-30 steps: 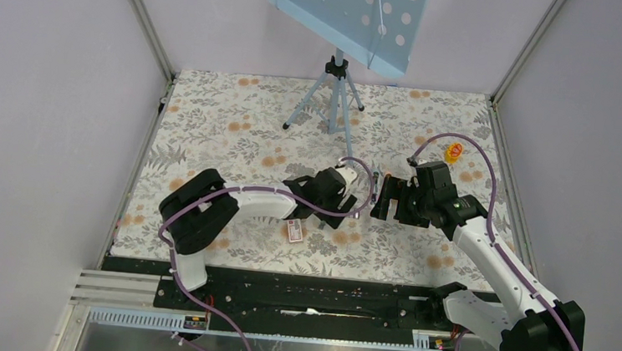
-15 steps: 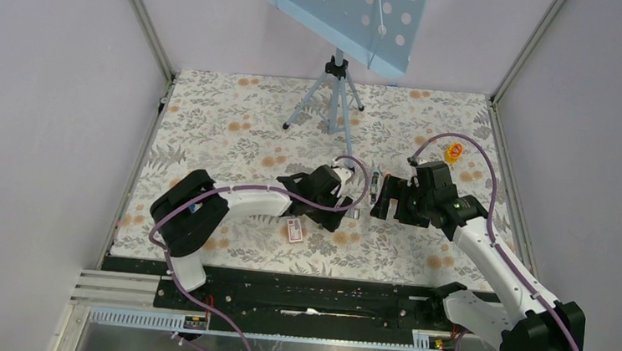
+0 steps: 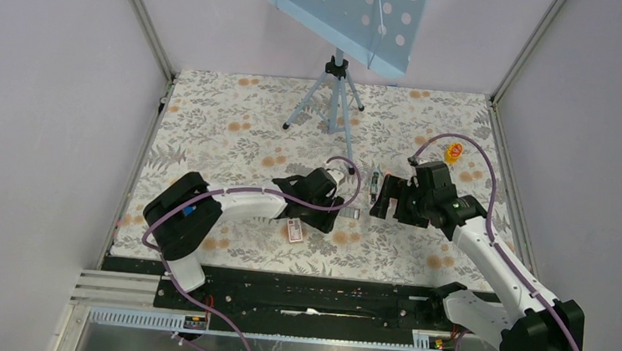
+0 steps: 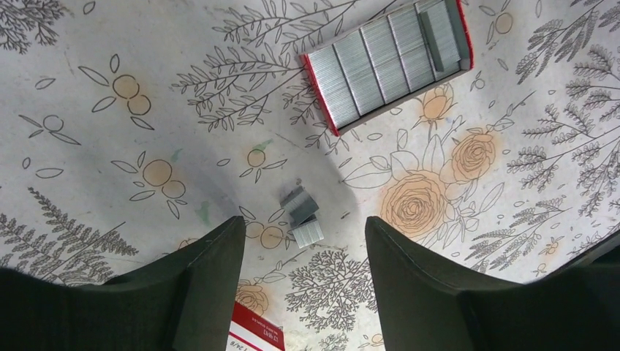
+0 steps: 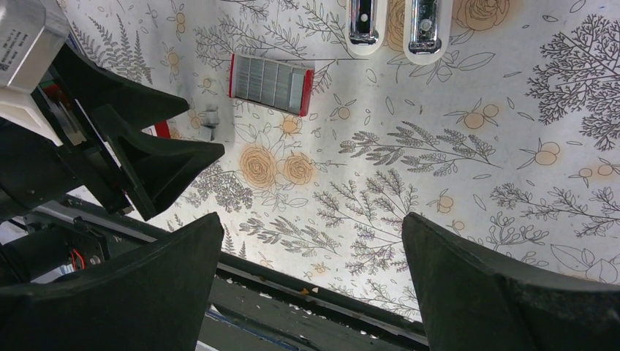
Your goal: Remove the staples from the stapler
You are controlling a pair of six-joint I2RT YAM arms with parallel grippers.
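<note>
Jaws of the left gripper [image 4: 303,228] stood spread wide and gripped nothing, its two dark fingers [image 4: 197,285] poised over the floral mat [image 4: 110,168]. Just ahead of the gap between the fingertips, and clear of both, the staples [image 4: 302,216] lay on the mat as two short grey strips touching each other. At 7 o'clock from them, the corner of a red-and-white box [image 4: 256,338] showed at the lower edge of the left wrist view. At 1 o'clock from them lay a red-rimmed tray [image 4: 387,62] filled with rows of staple strips.

Farther right, the stapler [image 5: 364,25] lay on the mat, held by neither arm. The right wrist camera caught it at 12 o'clock as two pale rounded ends with shiny metal, side by side and cut off by the top edge. From overhead it sat at 11 o'clock from the right arm's fingers, just beside them.

At far right, the right gripper [image 5: 313,219] was likewise parted wide and empty above bare mat, with the left arm's fingers at 9 o'clock in its wrist view.
</note>
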